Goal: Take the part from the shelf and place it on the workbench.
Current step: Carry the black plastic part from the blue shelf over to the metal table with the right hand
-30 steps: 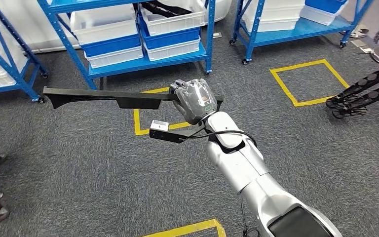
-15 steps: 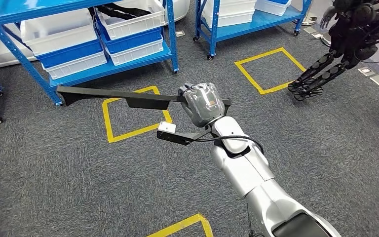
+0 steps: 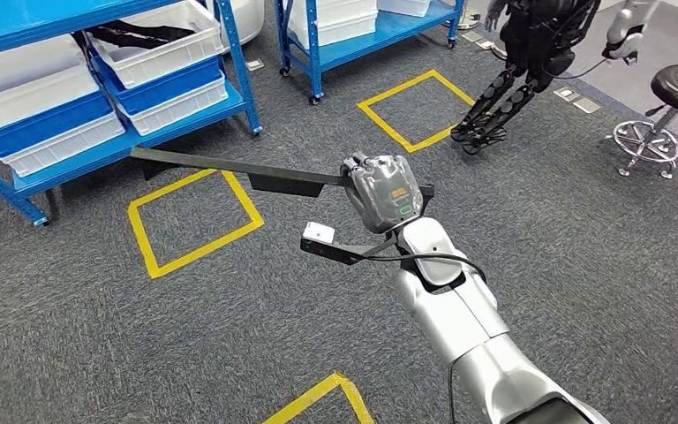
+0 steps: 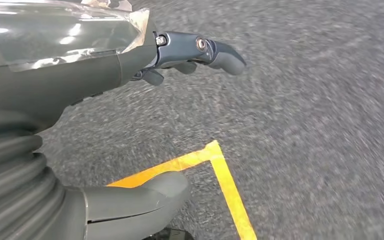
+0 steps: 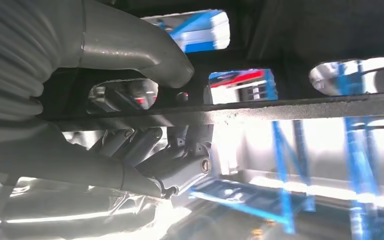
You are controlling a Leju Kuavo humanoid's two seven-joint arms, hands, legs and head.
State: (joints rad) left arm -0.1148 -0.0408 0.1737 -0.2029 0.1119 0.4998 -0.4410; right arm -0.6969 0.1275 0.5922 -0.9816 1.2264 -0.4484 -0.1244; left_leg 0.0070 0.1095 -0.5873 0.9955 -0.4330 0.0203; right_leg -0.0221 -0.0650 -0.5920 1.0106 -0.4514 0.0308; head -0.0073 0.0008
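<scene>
In the head view my right hand (image 3: 384,193) grips a long, flat black part (image 3: 229,168) near one end. The part sticks out level to the left, above the grey carpet. The right wrist view shows the thumb (image 5: 130,47) over the part's black bar (image 5: 305,107) and the darker fingers (image 5: 150,145) curled under it. My left hand (image 4: 105,65) hangs over the carpet in the left wrist view, fingers apart and holding nothing.
Blue shelves with white and blue bins (image 3: 97,97) stand at the back left, and a second blue shelf (image 3: 344,26) further right. Yellow tape squares (image 3: 194,221) (image 3: 415,110) mark the carpet. Another dark humanoid robot (image 3: 530,62) and a stool (image 3: 662,106) are at the back right.
The whole scene has slid left and the stool has come into view, so the camera has turned right. My right hand still holds the part the same way.
</scene>
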